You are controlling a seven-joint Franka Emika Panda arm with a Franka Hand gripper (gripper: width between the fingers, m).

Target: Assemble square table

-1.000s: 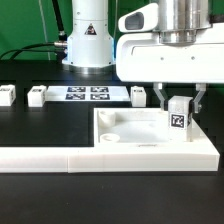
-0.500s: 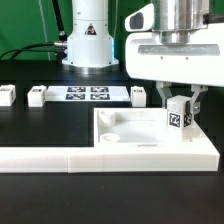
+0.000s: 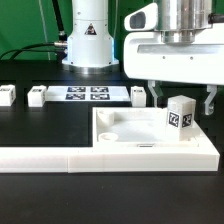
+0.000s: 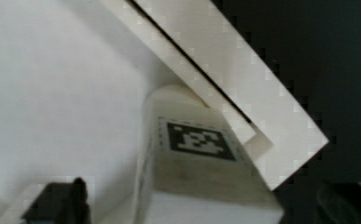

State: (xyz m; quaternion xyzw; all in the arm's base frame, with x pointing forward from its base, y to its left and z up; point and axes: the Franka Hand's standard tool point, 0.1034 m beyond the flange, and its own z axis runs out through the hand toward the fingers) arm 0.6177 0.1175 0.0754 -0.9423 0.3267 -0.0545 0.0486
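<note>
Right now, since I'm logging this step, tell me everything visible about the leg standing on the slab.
The leg is a short white block, plastic-looking, with a black-and-white square tag on its near face. It stands upright at the slab's near corner on the exterior view's right. The open claw straddles it, fingers clear of its sides; only the slab seems to touch it.

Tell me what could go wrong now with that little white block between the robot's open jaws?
1. The short white tagged block leg stands unheld near a corner of the white plastic square slab, jaws open on either side; if not firmly seated, which I cannot tell, it may topple.
2. Moving sideways before rising, a jaw could knock the leg over.
</note>
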